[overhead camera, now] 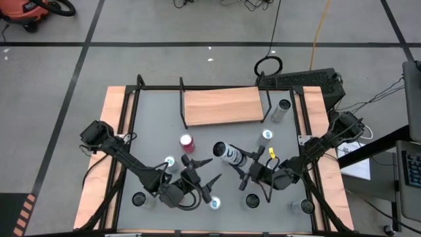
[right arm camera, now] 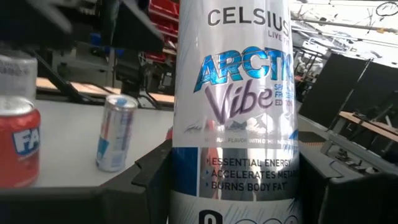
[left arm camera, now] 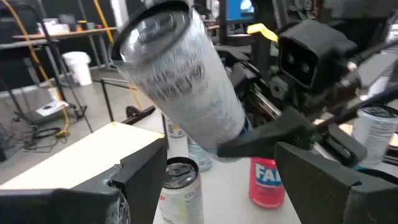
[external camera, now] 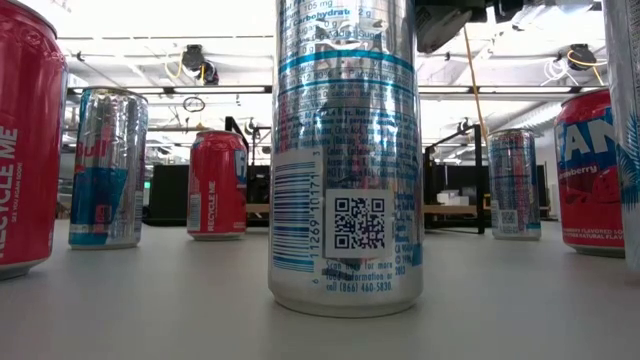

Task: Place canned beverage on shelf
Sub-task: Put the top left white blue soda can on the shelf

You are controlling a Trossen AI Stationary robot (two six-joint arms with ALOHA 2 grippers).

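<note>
A white Celsius can (right arm camera: 239,93) hangs tilted above the table's middle, also seen in the high view as the can (overhead camera: 229,153), with my right gripper (overhead camera: 245,166) shut on it. My left gripper (overhead camera: 205,171) stands open just left of the can, with nothing between its fingers (left arm camera: 142,177), and the can's top (left arm camera: 149,28) points toward it. The shelf (overhead camera: 220,105), a light-wood board with black rod frames at both ends, stands on the table's far middle with nothing on it. My right gripper pinches the can's lower part (right arm camera: 186,186), near its bottom end, between its two fingers (right arm camera: 146,177), one on each side of the wall. The fingers come level from the table's right and lie across the can. The can is lifted clear and tilted, top toward the left.
Several cans stand on the grey tabletop: a red one (overhead camera: 187,142) left of the held can, silver ones (overhead camera: 266,135) (overhead camera: 284,105) toward the shelf's right end, others (overhead camera: 215,204) (overhead camera: 252,201) (overhead camera: 139,197) along the near side. A tall silver can (external camera: 345,150) fills the low view.
</note>
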